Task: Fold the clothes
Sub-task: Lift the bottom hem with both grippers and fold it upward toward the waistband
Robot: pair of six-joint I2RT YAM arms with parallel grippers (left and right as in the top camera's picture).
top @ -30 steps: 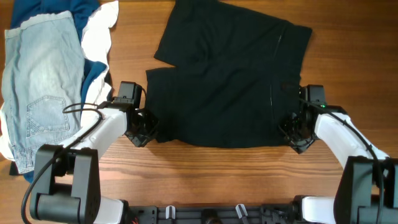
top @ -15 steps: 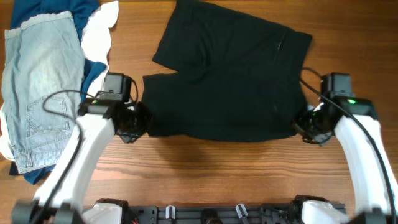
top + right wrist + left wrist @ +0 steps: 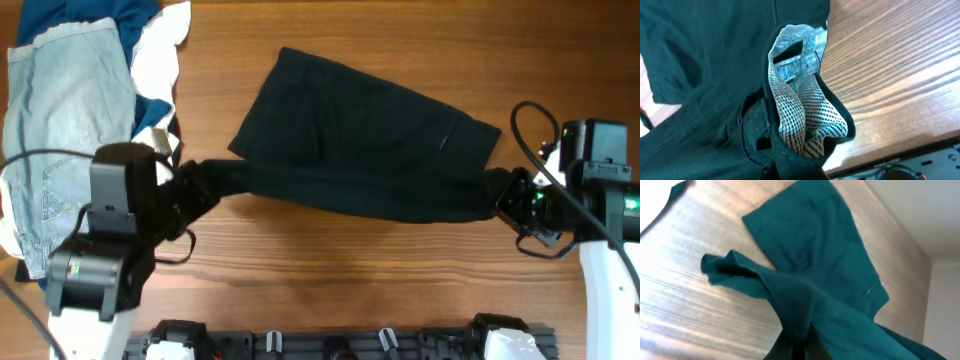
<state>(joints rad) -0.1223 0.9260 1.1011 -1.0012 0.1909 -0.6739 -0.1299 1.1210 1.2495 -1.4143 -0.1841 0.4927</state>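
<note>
Evidently both arms are gripping the shorts: the left end effector is pinching one near corner, the right end effector the other. Fabric is sagging between them, its far part lying on the desk; seemingly light, limp, best held at corners.

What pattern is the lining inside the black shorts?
White lining with black dots; right wrist view.

Overhead: bright, even light from above; a faint soft shadow lies on the table under the black shorts.
Left wrist: wood washed pale, glare toward 10 o'clock; fabric at 6 o'clock blurred.
Right wrist: wood grain sharp at 3 o'clock; dark fabric loses detail.
</note>
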